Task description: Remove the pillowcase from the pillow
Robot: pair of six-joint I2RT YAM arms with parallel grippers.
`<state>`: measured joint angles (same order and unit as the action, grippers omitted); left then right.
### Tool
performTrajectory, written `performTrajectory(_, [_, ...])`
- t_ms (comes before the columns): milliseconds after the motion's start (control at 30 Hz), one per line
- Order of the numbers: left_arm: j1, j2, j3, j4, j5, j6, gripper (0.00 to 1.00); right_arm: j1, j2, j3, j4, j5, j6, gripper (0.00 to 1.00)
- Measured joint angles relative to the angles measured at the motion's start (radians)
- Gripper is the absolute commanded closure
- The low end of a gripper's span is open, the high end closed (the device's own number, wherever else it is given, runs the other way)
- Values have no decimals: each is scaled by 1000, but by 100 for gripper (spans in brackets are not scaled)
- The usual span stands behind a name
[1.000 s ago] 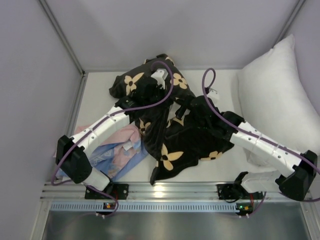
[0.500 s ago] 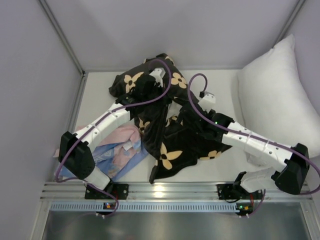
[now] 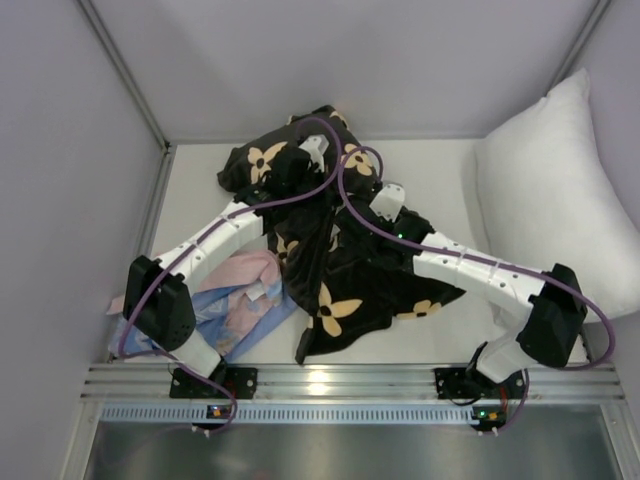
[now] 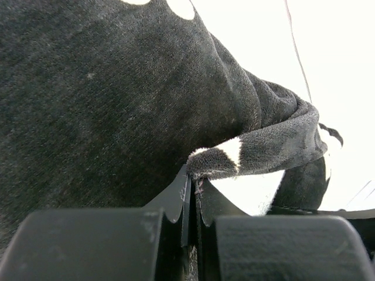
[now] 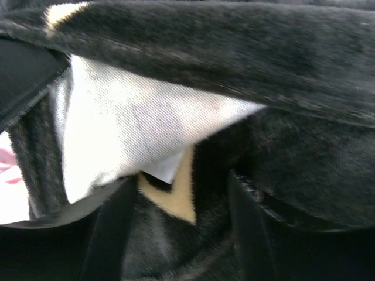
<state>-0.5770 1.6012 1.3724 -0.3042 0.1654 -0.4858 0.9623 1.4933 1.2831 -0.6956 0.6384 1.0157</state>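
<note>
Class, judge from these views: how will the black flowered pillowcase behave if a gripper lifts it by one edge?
Probably floppy: the pillowcase lies crumpled in folds and drapes around the left gripper, which pinches a thin fold. Likely light for its size, since it looks like thin cloth. Its plush pile looks grippy rather than slippery, so it should hold in a pinch.

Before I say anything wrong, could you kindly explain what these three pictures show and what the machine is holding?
Two robot arms sit on a table. One picture looks down from above; the others come from cameras on each wrist. From above: a black flowered pillowcase mid-table, pink and blue cloths near the left arm, a plain white pillow against the right wall. The left gripper is shut on a pillowcase fold. The right gripper is open among the plush, white fabric, likely the pillow inside, beside it.
</note>
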Motion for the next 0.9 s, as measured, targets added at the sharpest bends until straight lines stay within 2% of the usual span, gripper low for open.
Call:
performTrajectory(33, [0, 3, 0, 3, 3, -3, 100, 0, 10, 8, -1, 2, -4, 53])
performTrajectory(67, [0, 5, 0, 6, 4, -4, 100, 0, 22, 15, 0, 5, -8, 67])
performTrajectory(133, [1, 8, 0, 10, 7, -6, 100, 0, 37, 21, 5, 8, -7, 84])
performTrajectory(167, [1, 9, 0, 11, 7, -7, 100, 0, 40, 20, 6, 8, -8, 97])
performTrajectory(200, [1, 10, 0, 11, 7, -7, 100, 0, 42, 20, 5, 8, -3, 100])
performTrajectory(333, [5, 10, 0, 12, 13, -10, 100, 2, 23, -23, 24, 2, 5, 100])
performTrajectory(500, [13, 14, 0, 12, 22, -11, 100, 32, -90, -180, 54, -10, 18, 100])
performTrajectory(733, [39, 34, 0, 12, 24, -18, 100, 110, -381, -474, 101, -57, 118, 100])
performTrajectory(900, [69, 35, 0, 13, 32, -25, 100, 213, -579, -583, -35, -63, 240, 100])
